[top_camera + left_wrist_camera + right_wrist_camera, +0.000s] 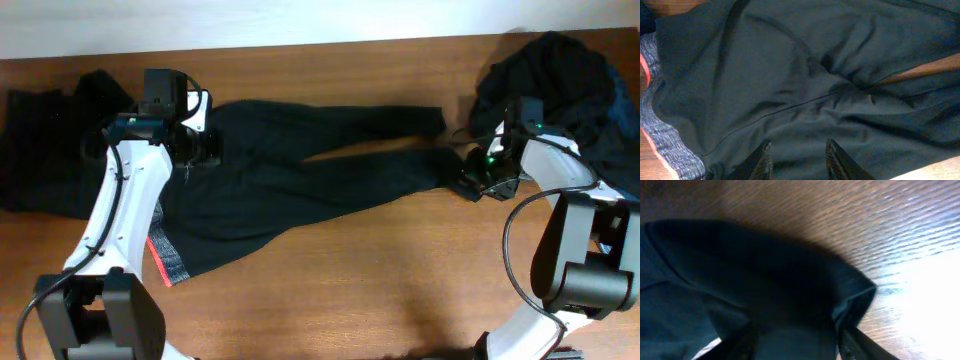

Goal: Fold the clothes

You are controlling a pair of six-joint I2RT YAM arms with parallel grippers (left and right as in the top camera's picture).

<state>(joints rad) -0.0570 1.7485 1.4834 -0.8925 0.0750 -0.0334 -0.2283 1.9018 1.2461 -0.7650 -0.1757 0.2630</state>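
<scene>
Brown wooden surface [380,290] fills the overhead view, with a pale strip along the 12 o'clock edge. Three separate dark masses of cloth lie on it.

The first is one pair of black trousers [300,170], spread flat across the middle. Its waist end lies toward 9 o'clock and its two legs run toward 3 o'clock, with a narrow wedge of bare wood between them. The second is a crumpled dark heap [545,70] at 2 o'clock, with a little blue cloth showing at its outer edge. The third is a flat dark garment [40,150] at 9 o'clock, partly behind the left arm. One red-and-grey band [167,262] peeks out at 7 o'clock, touching the trousers' waist end; I cannot tell whether it is part of them.

Two arms reach in. The left fingers [207,150] are raised well above the waist area, a moderate gap between them with black cloth below; they are not clenched on it. The right fingers [468,180] are at the lower leg's hem, toward 3 o'clock, one on each side of the fabric edge; I cannot tell whether they are pinching it.
</scene>
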